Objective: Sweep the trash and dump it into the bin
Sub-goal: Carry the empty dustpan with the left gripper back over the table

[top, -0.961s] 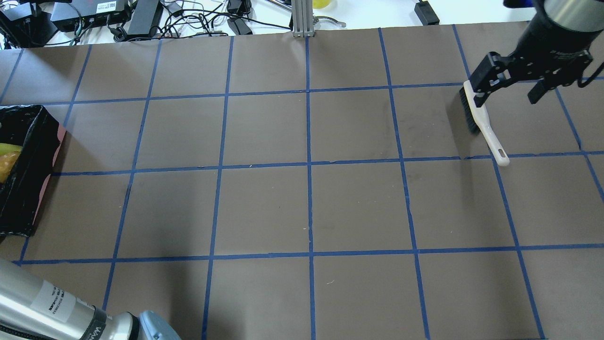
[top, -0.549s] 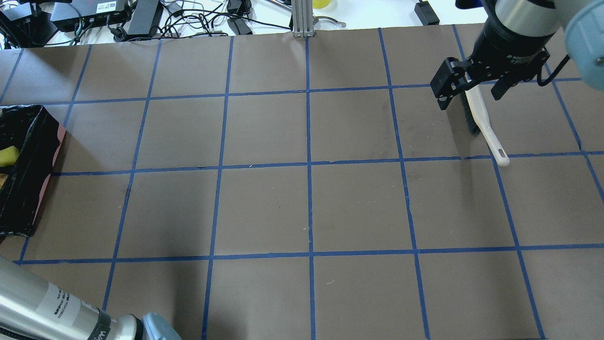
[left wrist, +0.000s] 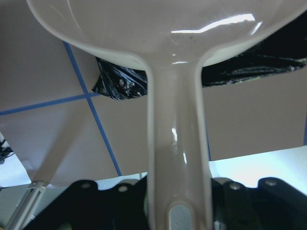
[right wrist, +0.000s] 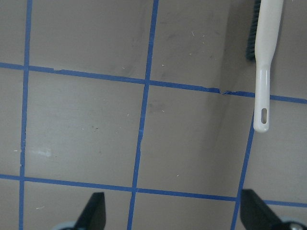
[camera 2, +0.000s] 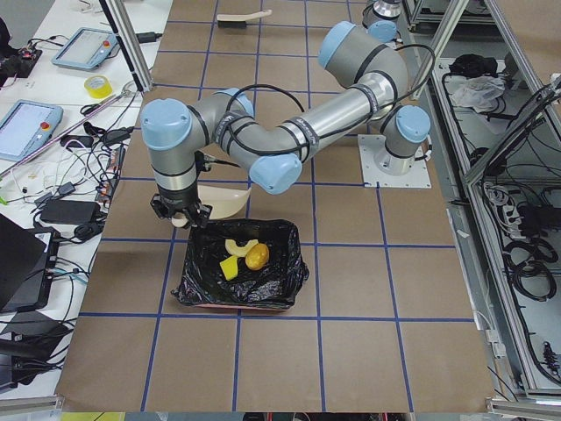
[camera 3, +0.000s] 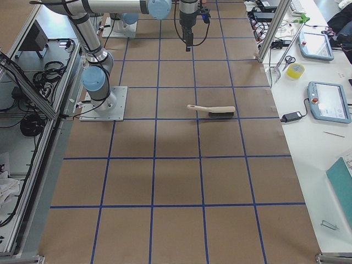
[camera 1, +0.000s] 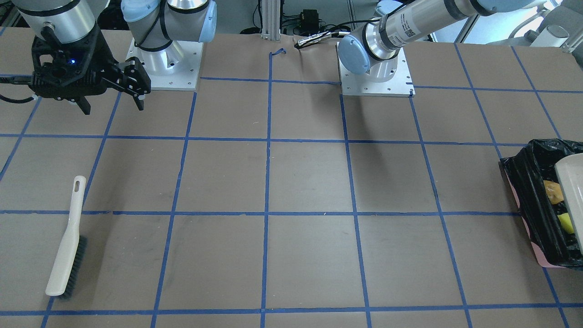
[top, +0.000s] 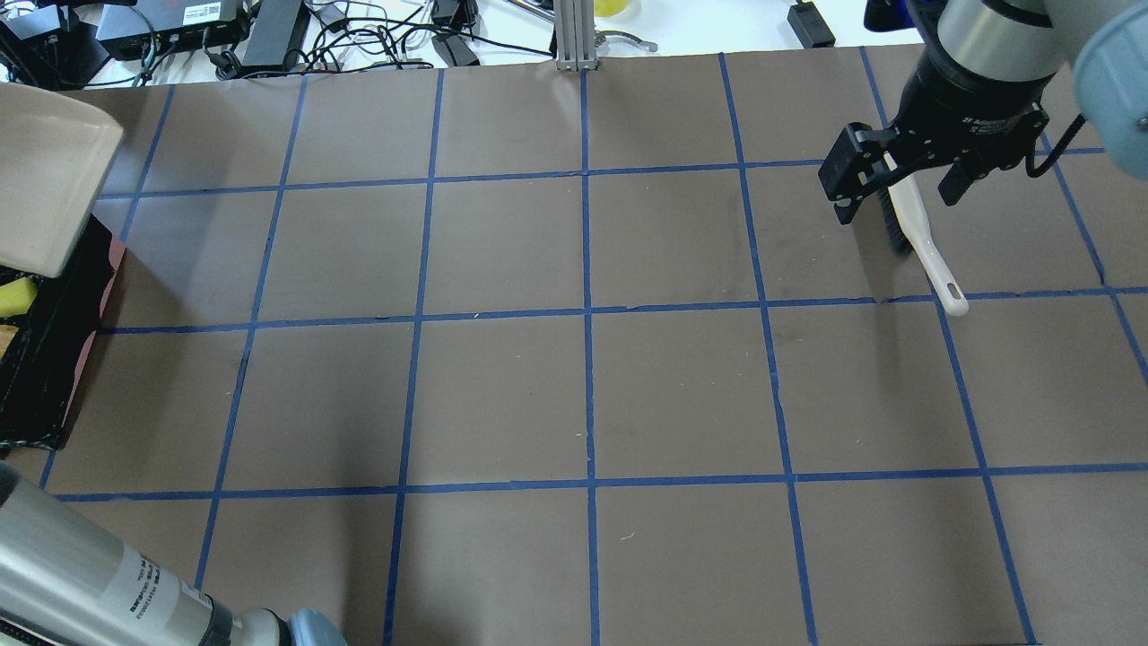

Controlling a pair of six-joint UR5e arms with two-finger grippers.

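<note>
**Trash is in the bin; dustpan held over it, brush lies loose**

All three pieces lie inside the bin [camera 2: 197, 285], on its black bag. In the left side view the croissant [camera 2: 237, 247] sits nearest the robot. The lump [camera 2: 256, 256] touches it, and the wedge [camera 2: 230, 268] is just beside both. From the front camera only the lump [camera 1: 552, 191] and the wedge [camera 1: 565, 223] show, at the frame's right edge.

Your left gripper [camera 2: 182, 215] is pinching the dustpan [camera 2: 230, 200] by its handle. The wrist camera shows the handle [left wrist: 177, 143] running straight back between the black gripper parts, with the scoop out over the bag's edge. From overhead the dustpan [top: 45, 197] hangs above the bin's [top: 45, 377] far end and hides part of it. You cannot tell from these views how steeply the scoop tilts.

Your right gripper [camera 1: 113, 107] is spread wide, with nothing between its fingers. It hangs above the table [camera 1: 309, 182] at the other end, well apart from the bin. The brush [camera 1: 66, 246] lies flat on the brown paper, bristles to one side and its handle tip on a blue tape line. Overhead, the right gripper [top: 897, 205] overlaps the brush's [top: 924, 242] bristle end. The front view shows it raised clear and not touching. The right wrist camera catches the brush [right wrist: 265, 57] in its upper right corner.
</note>
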